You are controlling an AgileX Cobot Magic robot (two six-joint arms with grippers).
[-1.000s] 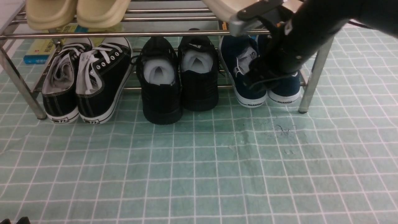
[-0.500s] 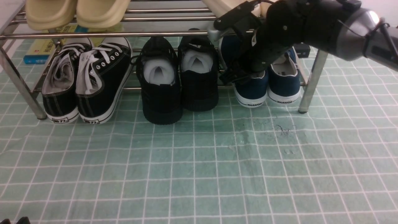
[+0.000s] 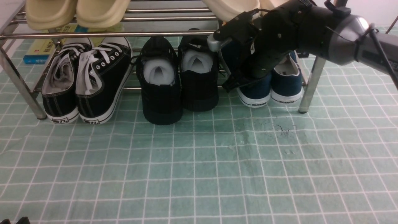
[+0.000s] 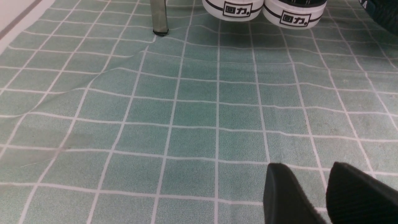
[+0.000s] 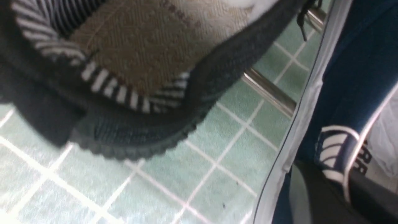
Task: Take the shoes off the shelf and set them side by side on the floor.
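- The right gripper (image 5: 337, 189) has reached under the upper tier of the chrome shoe rack (image 3: 93, 34). It is at the left navy slip-on (image 3: 253, 91).
- In the right wrist view its jaws are closed on that shoe's collar wall near the heel, one finger outside and one inside the opening. This reads as a grip taken but not yet used.
- Both navy slip-ons sit on the lower tier at the rack's right end, heels toward the robot and poking out past the front rod.
- The right navy slip-on (image 3: 286, 85) lies touching or just beside its mate, and nothing holds it.
- The gripped shoe sits slightly skewed against its partner.
- The left gripper (image 4: 323, 186) hangs low over the green grid floor cloth (image 3: 199, 161), well apart from the navy pair. Its fingers are a little parted with nothing between them.
- The all-black lace-ups (image 3: 161, 93) stand just beside the gripped shoe, so it has little room on that side when it comes out.
- Judged progress is early: no shoe is on the floor yet.
- What remains is to draw the first shoe off the rack and set it on the open cloth in front.
- After that the second shoe must be fetched and laid next to it, heels level.
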